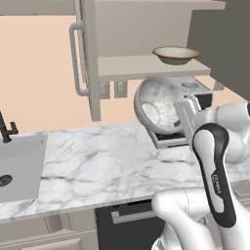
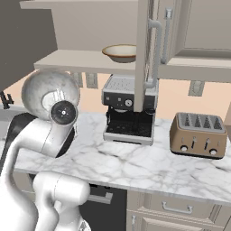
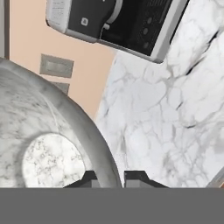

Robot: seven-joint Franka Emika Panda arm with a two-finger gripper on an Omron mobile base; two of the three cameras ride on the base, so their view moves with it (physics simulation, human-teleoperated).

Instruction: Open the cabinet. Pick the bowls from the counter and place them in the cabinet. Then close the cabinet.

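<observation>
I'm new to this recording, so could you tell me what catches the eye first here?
The marbled bowl stands out, tipped on its side in the tool, lifted off the counter just below the open cabinet. The tan bowl already sits on the cabinet's bottom board.

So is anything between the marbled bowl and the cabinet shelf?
Nothing visible blocks it. The gripper holds the marbled bowl just below the open cabinet shelf, to the left of the coffee machine. The tan bowl sits on the shelf's right; the left is free.
</observation>
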